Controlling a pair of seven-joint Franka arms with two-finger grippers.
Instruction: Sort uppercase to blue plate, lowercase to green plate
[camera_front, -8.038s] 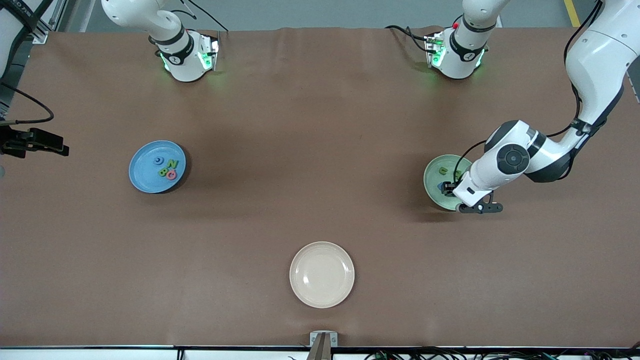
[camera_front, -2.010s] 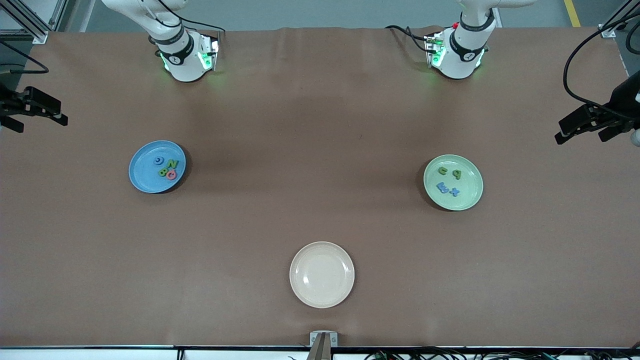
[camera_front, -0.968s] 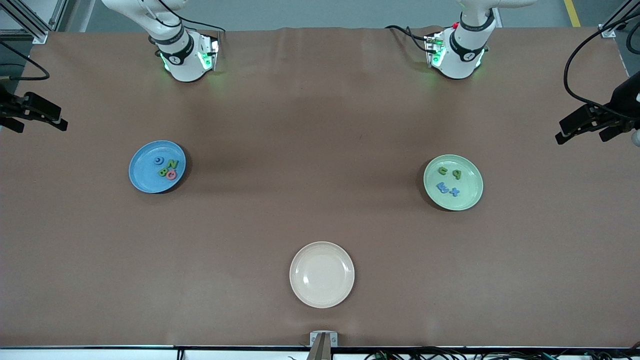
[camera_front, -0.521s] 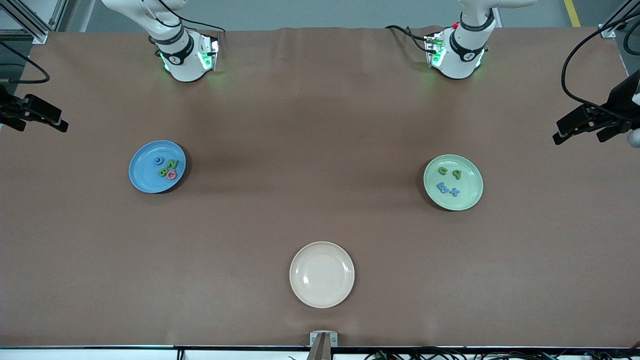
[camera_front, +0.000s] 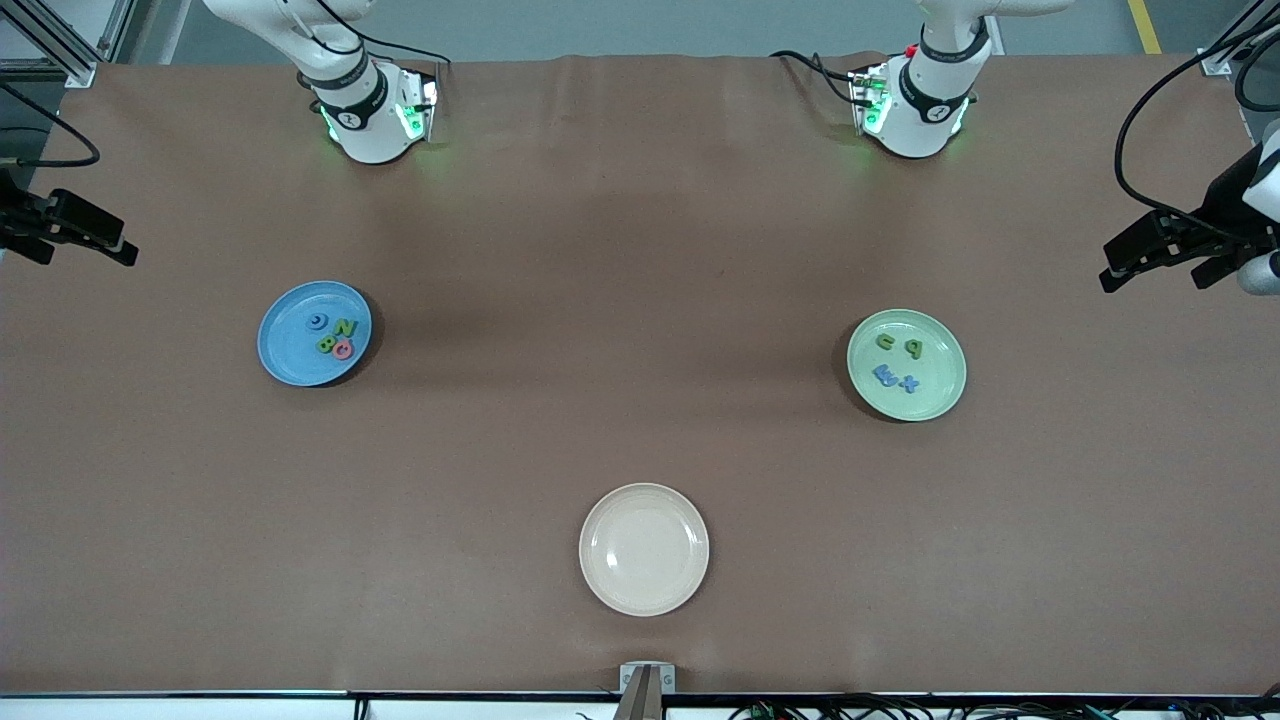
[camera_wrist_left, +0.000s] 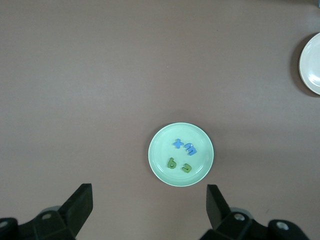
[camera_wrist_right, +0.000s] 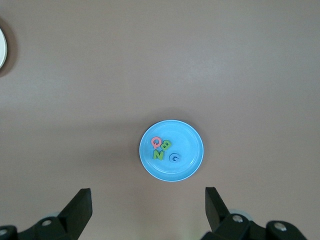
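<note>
The blue plate (camera_front: 290, 352) holds the uppercase letters: pink Q (camera_front: 343, 349), green N (camera_front: 347, 328), green B (camera_front: 326, 344) and blue G (camera_front: 316, 321). The green plate (camera_front: 940, 366) holds the lowercase letters: green n (camera_front: 886, 341), green b (camera_front: 914, 348), blue m (camera_front: 884, 374) and blue x (camera_front: 908, 382). My left gripper (camera_front: 1155, 278) hangs open and empty high over the table's end by the green plate (camera_wrist_left: 160, 165). My right gripper (camera_front: 80, 255) hangs open and empty high over the other end by the blue plate (camera_wrist_right: 189, 142).
An empty cream plate (camera_front: 644, 549) sits mid-table near the front camera; it also shows at the edge of the left wrist view (camera_wrist_left: 312, 65). The arms' bases stand along the table's back edge.
My left arm has lifted off the green plate and pulled back to the table's end, leaving all lowercase letters in it. It drifts slightly now. The right gripper barely moves.
</note>
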